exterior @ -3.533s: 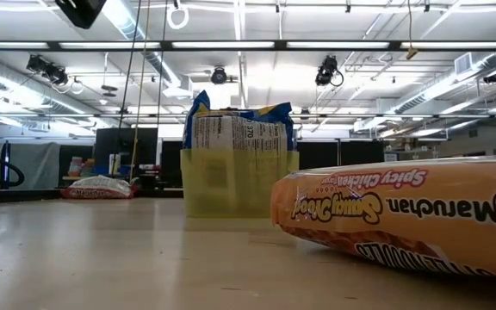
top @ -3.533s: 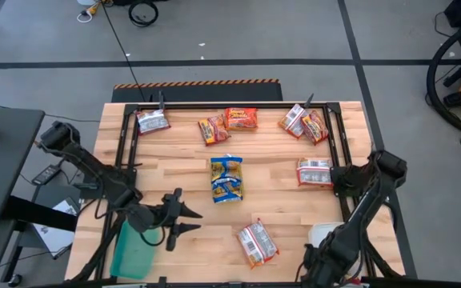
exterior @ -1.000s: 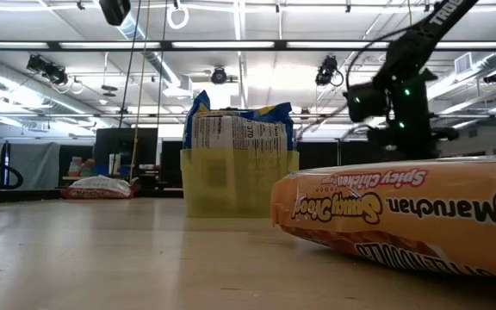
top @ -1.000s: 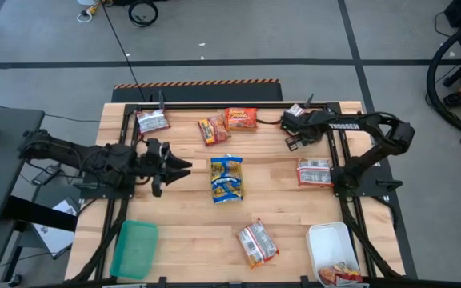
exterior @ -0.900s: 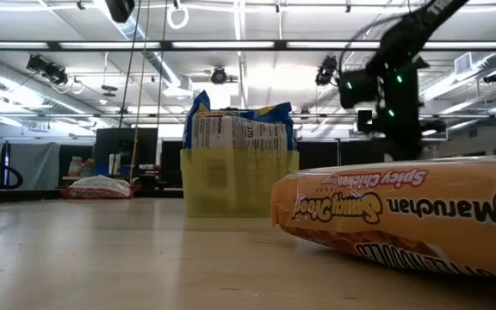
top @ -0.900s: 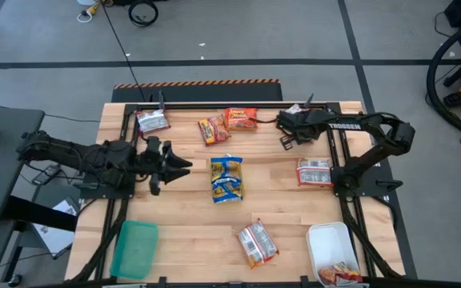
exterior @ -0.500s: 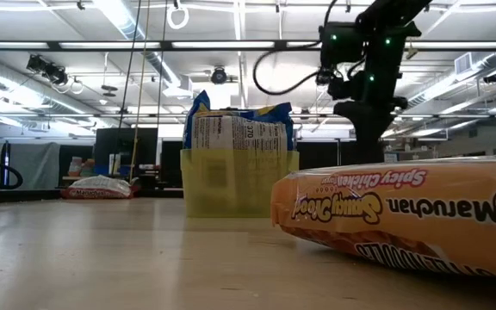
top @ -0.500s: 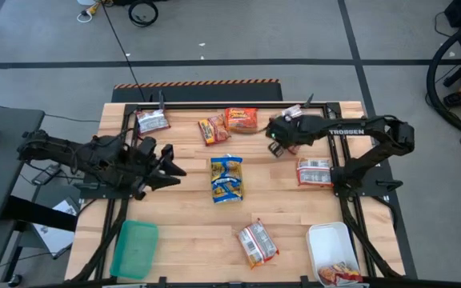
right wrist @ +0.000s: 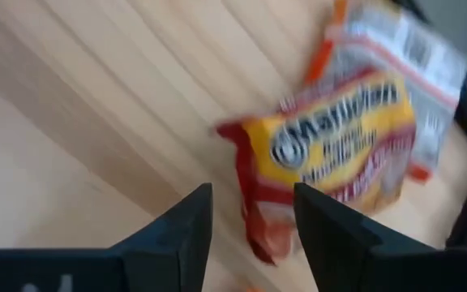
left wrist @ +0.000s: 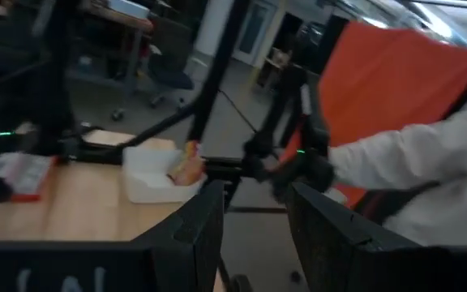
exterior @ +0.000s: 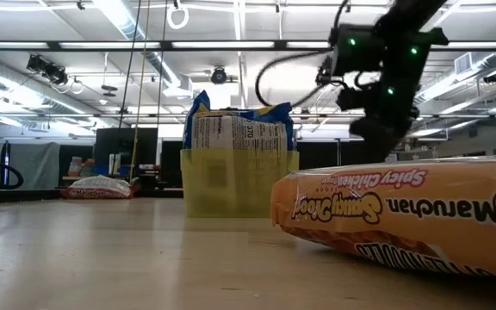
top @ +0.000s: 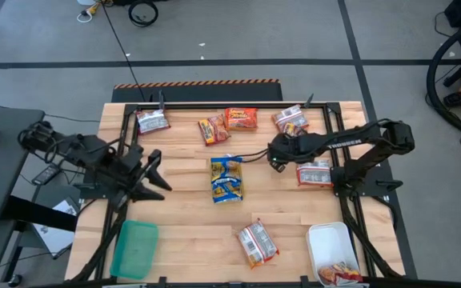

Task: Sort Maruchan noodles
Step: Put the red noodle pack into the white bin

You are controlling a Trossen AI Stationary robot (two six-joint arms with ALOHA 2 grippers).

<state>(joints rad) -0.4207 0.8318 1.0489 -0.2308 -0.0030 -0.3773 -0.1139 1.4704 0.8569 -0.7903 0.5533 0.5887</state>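
Right wrist view shows our right hand [right wrist: 246,215] open and empty, so we centre the red packet [right wrist: 331,162] before closing.

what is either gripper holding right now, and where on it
Nothing. The right gripper is open and empty above a packet; the left gripper is open, with nothing between its fingers.

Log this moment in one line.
left end effector: open, empty, left table edge | right end effector: open, empty, mid-table | blue-and-yellow packet: centre, untouched
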